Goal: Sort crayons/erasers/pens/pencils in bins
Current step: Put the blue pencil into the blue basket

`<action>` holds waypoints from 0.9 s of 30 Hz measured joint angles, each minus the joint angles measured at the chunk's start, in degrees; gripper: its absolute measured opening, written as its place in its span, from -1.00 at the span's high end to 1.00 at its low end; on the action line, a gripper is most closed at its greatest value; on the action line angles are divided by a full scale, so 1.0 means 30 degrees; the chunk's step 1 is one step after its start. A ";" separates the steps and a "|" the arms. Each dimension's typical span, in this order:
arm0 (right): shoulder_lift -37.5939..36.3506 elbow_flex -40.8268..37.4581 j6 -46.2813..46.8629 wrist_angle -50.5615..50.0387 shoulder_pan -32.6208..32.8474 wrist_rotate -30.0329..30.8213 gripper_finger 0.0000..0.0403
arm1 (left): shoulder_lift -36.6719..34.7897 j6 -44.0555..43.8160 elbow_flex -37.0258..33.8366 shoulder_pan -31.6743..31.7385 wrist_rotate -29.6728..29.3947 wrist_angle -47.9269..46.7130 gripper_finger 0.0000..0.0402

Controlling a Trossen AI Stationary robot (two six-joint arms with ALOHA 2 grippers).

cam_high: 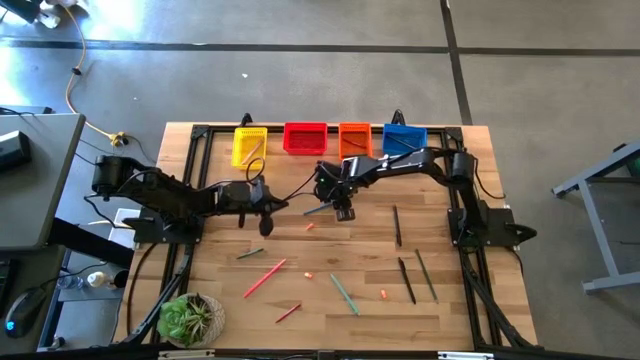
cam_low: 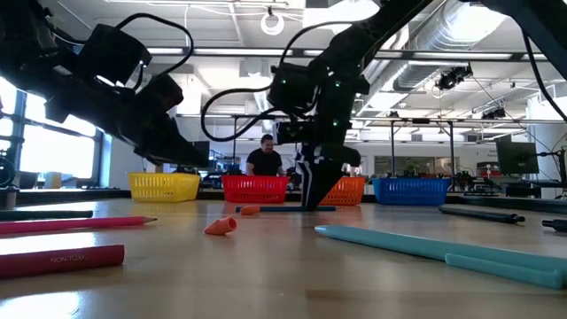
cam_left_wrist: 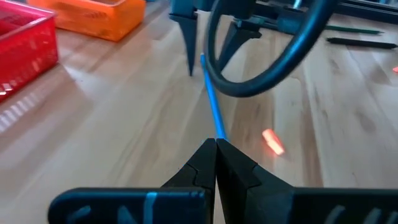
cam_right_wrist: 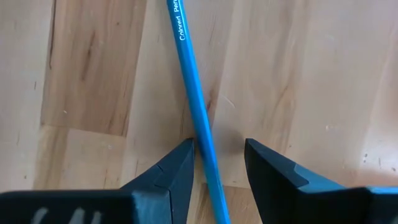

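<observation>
An overhead picture shows a pale wooden plank desk (cam_high: 330,300) with a black metal frame. Along its upper edge stand four small latticed plastic bins in a row: yellow (cam_high: 249,144), red (cam_high: 305,137), orange (cam_high: 355,138) and blue (cam_high: 404,137). Just below the orange bin, near the centre of the frame, the right end effector (cam_high: 343,211) points down at the desk. Its two dark pointed fingers stand open, straddling a thin, smooth blue pencil (cam_right_wrist: 194,106) that lies flat on the wood between them, touching neither clearly. In the centre-left of the overhead frame, the left end effector (cam_high: 268,224) hangs with its fingers pressed together and holding nothing; its wrist picture shows the same blue pencil running away from its tips. A tiny pale orange-pink eraser nub (cam_high: 310,227) lies just below and left of the right end effector. Thin sticks, red, teal and black, lie scattered over the lower desk. A small green potted plant (cam_high: 190,318) sits at the lower left corner.
</observation>
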 joint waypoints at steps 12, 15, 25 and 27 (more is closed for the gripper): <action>0.0051 -0.0022 0.0777 -0.0910 -0.0159 0.0185 0.88 | 0.0000 0.0152 0.0000 0.0000 -0.1529 0.0088 1.00; 0.0050 -0.0022 0.0777 -0.1048 -0.0194 0.0217 0.94 | 0.0000 0.0146 0.0000 0.0000 -0.1549 0.0131 1.00; 0.0210 0.1563 0.1140 -0.3791 -0.0273 0.0652 0.93 | 0.0000 0.0204 0.0000 0.0000 -0.1621 0.0119 1.00; 0.0233 0.2138 0.1278 -0.4701 -0.0299 0.0686 0.93 | 0.0000 0.0211 0.0000 0.0000 -0.1694 0.0117 1.00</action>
